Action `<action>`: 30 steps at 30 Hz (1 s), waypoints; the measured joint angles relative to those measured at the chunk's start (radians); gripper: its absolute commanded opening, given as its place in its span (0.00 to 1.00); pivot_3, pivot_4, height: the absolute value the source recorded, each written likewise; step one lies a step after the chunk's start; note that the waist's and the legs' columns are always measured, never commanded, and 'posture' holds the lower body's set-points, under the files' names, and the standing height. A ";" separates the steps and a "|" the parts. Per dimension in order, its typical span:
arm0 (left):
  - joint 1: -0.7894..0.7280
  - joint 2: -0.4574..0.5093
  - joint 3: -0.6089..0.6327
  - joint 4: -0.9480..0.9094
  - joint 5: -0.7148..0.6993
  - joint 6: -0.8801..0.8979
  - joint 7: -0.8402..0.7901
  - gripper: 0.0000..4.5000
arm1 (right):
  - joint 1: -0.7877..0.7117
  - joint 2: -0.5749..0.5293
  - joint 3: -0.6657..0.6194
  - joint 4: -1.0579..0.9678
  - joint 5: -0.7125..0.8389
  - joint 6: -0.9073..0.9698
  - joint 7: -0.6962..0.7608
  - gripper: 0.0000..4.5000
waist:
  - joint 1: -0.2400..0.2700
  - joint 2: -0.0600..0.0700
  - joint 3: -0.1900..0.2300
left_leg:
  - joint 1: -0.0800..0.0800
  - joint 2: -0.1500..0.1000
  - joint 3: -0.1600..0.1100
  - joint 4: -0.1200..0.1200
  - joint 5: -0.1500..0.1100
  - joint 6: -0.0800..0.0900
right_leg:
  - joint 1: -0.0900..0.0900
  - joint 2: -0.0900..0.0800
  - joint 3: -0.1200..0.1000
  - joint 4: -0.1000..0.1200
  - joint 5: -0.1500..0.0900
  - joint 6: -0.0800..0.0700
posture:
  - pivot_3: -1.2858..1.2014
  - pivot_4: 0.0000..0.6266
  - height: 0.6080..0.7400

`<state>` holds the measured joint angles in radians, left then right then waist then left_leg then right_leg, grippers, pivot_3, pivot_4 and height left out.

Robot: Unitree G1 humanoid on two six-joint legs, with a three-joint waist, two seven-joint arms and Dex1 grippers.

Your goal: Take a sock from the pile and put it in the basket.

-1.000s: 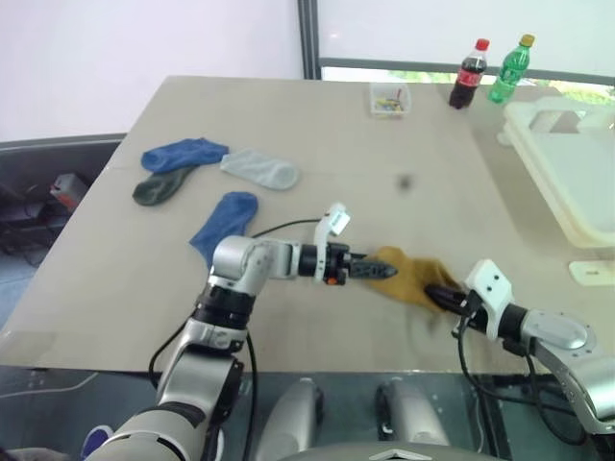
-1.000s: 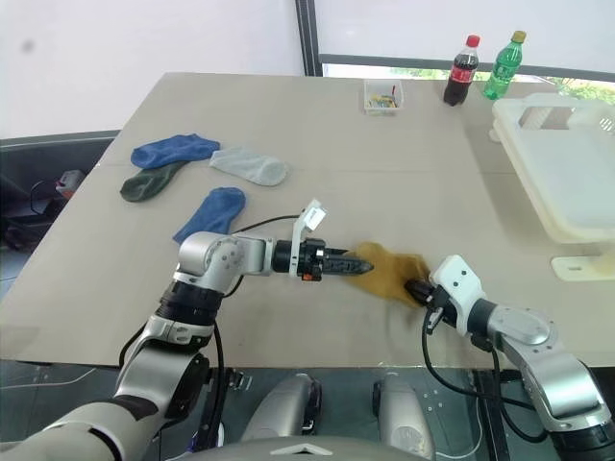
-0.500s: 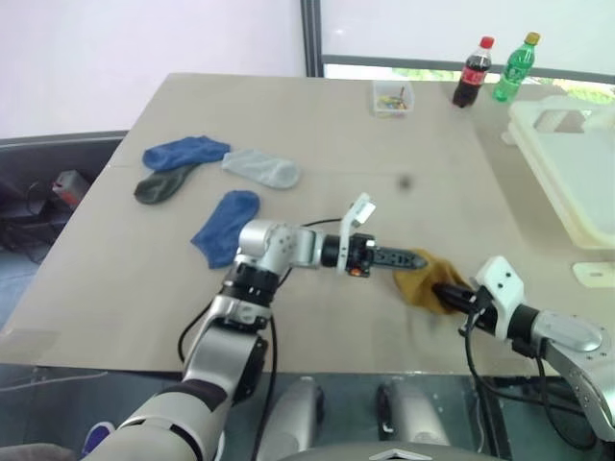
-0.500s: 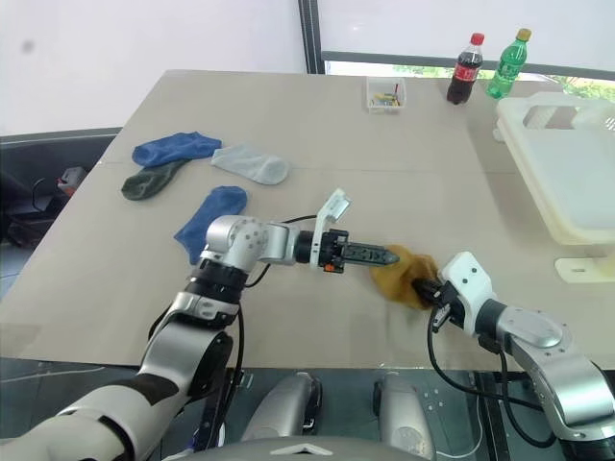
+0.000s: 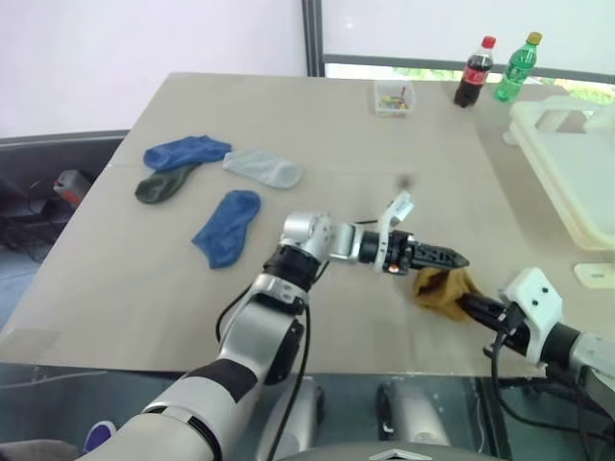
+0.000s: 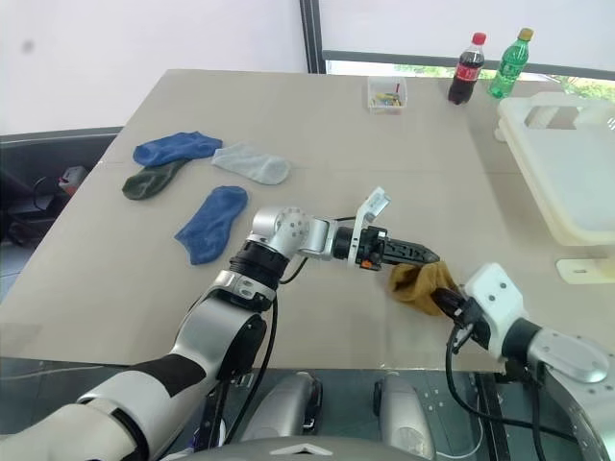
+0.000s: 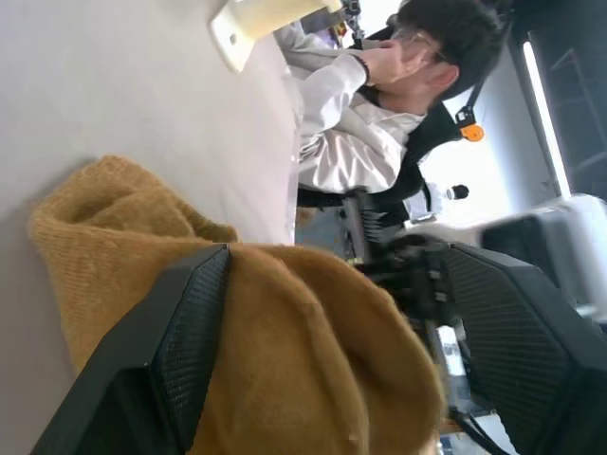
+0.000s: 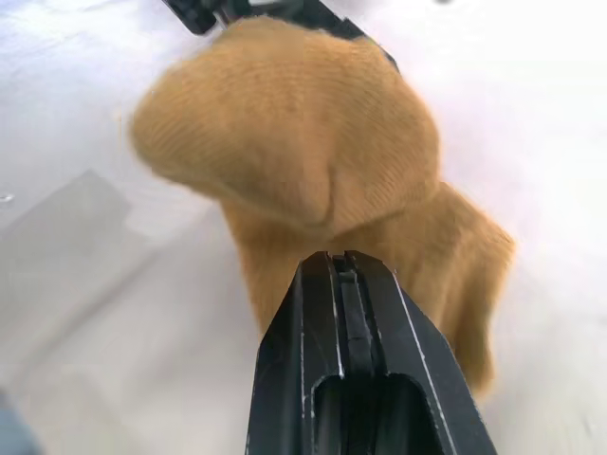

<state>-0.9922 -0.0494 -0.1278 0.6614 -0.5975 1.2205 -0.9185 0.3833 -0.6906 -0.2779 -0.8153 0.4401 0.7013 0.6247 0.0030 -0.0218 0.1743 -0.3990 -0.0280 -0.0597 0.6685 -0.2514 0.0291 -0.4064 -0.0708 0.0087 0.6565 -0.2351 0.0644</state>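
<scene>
The mustard sock (image 5: 444, 288) hangs bunched just over the table near its front edge, right of centre. My right gripper (image 5: 471, 305) is shut on its near end, and in the right wrist view the closed fingers (image 8: 346, 379) meet the sock (image 8: 294, 133). My left gripper (image 5: 452, 257) reaches across from the left and stands open, with the sock (image 7: 285, 322) bulging between its fingers (image 7: 180, 341). The pile lies at the far left: a blue sock (image 5: 185, 152), a dark green one (image 5: 161, 185), a pale grey one (image 5: 262, 168) and another blue one (image 5: 228, 226). The basket (image 5: 543, 178) stands at the right edge.
A cola bottle (image 5: 471, 72) and a green bottle (image 5: 509, 69) stand at the back right beside a small clear box (image 5: 391, 98). A small off-white piece (image 5: 594, 274) lies at the right edge. A seated person (image 7: 379, 104) shows past the table in the left wrist view.
The mustard sock has travelled to the right with my right gripper, which also drew back toward the front edge. My left gripper followed it rightward, its arm stretching across the table.
</scene>
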 measured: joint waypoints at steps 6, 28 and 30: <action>-0.055 -0.087 -0.001 0.111 0.057 -0.071 0.011 0.86 | 0.073 0.030 -0.058 -0.058 0.014 0.017 -0.035 0.00 | 0.008 0.000 0.000 | 0.000 0.000 0.000 0.000 0.000 0.000 | 0.000 0.000 0.000 0.000 -0.001 0.002 | 0.52 0.24 1.00; -0.054 -0.093 0.017 0.203 0.078 -0.259 0.063 0.86 | -0.132 0.042 0.003 -0.151 0.205 0.125 -0.177 0.00 | 0.009 -0.001 -0.001 | -0.002 0.001 0.000 0.001 0.000 0.000 | -0.001 0.000 -0.001 0.000 0.000 0.001 | 0.52 0.24 1.00; -0.052 -0.086 0.026 0.127 0.057 -0.200 0.042 0.86 | -0.133 0.026 0.036 -0.133 0.186 0.124 -0.175 0.00 | 0.011 -0.001 -0.001 | -0.006 0.000 0.000 0.001 0.000 0.000 | -0.005 -0.001 -0.001 0.000 0.001 0.000 | 0.52 0.24 1.00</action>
<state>-1.0446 -0.1351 -0.1014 0.7886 -0.5409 1.0202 -0.8765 0.2502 -0.6650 -0.2414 -0.9486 0.6257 0.8250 0.4502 0.0142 -0.0225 0.1730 -0.4053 -0.0285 -0.0601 0.6694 -0.2514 0.0292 -0.4114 -0.0713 0.0081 0.6562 -0.2342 0.0639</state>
